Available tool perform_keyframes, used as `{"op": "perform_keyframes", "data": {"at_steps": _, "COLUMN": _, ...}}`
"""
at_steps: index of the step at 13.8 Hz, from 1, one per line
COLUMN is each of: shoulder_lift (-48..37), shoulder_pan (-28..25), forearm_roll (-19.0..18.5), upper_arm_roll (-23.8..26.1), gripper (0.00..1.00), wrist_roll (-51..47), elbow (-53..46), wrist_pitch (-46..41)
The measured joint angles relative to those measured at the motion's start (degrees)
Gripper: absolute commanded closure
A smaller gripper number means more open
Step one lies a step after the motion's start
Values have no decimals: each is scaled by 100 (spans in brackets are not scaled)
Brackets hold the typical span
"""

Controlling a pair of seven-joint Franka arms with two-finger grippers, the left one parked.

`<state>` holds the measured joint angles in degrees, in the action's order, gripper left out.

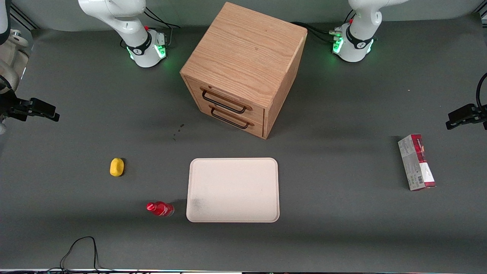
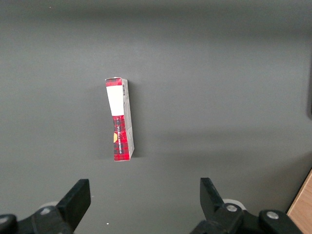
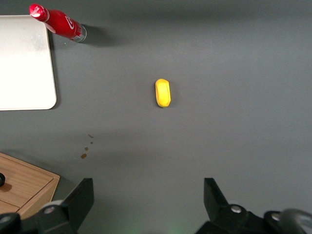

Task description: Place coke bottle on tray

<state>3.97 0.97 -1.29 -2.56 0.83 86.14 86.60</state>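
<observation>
The coke bottle (image 1: 160, 209) (image 3: 61, 22), small with a red cap and red label, stands upright on the dark table. It rests just off the tray's corner nearest the front camera, on the working arm's side, cap pointing up. The cream-beige tray (image 1: 233, 189) (image 3: 24, 63) lies flat with nothing on it, a grey smudge near that corner. My gripper (image 1: 49, 112) (image 3: 147, 195) hangs open and holds nothing, at the working arm's end of the table, well apart from the bottle and farther from the front camera.
A yellow lemon-like lump (image 1: 116, 167) (image 3: 163, 92) lies between my gripper and the bottle. A wooden drawer cabinet (image 1: 243, 64) stands farther back than the tray. A red-and-grey carton (image 1: 416, 161) (image 2: 120, 119) lies toward the parked arm's end. A black cable (image 1: 81, 251) loops at the near edge.
</observation>
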Motion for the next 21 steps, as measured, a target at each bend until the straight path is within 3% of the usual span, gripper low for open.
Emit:
{"op": "perform_keyframes", "data": {"at_steps": 11, "shoulder_lift": 213, "shoulder_pan": -125, "forearm_roll": 67, "upper_arm_roll": 94, "gripper": 0, "wrist_roll": -1, "elbow": -208, "wrist_pitch": 53}}
{"op": "perform_keyframes", "data": {"at_steps": 17, "shoulder_lift": 1880, "shoulder_pan": -912, "forearm_roll": 81, "upper_arm_roll": 125, "gripper": 0, "wrist_roll": -77, "elbow": -2165, "wrist_pitch": 176}}
{"op": "perform_keyframes", "data": {"at_steps": 21, "shoulder_lift": 2931, "shoulder_pan": -1286, "forearm_roll": 81, "upper_arm_roll": 240, "gripper": 0, "wrist_roll": -722, "elbow": -3232, "wrist_pitch": 282}}
